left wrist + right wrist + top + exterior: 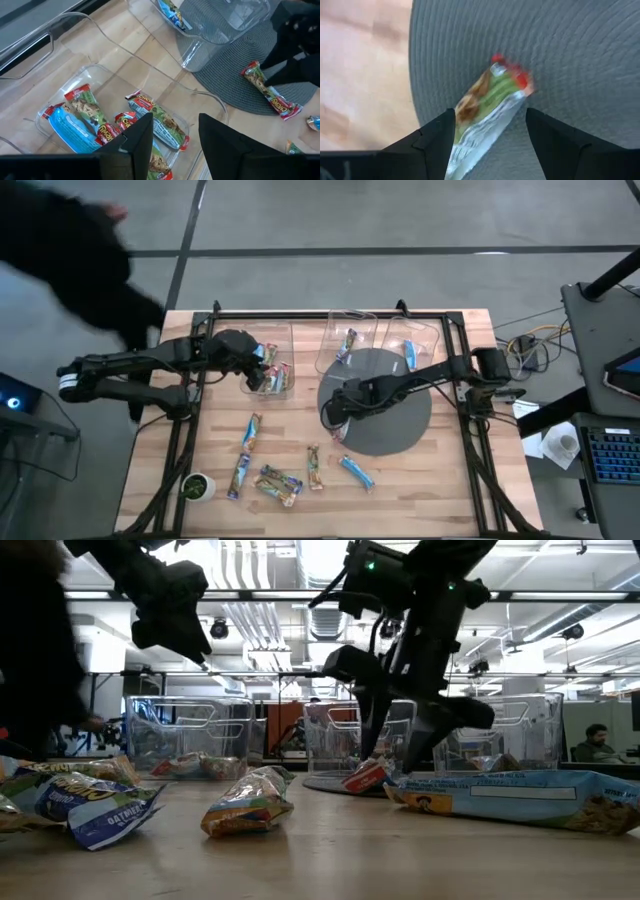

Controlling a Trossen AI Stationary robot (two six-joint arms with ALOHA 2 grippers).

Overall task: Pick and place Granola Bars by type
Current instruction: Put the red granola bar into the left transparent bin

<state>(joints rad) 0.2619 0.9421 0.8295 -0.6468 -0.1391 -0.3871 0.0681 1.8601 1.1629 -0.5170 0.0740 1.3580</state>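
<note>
While "OATMEAL" shows on a near wrapper (105, 812), both end effectors — left (175, 132), right (490, 131) — stand spread.

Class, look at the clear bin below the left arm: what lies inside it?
Inside the clear bin lie several red-edged granola bars. The left gripper covers part of the pile, so an exact count isn't possible.

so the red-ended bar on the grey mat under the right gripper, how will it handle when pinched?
The wrapped bar looks light, with a glossy wrapper, so it may slip between the open fingers. Its crimped ends look floppy. It lies flat on the ribbed mat, so rolling seems unlikely.
</note>
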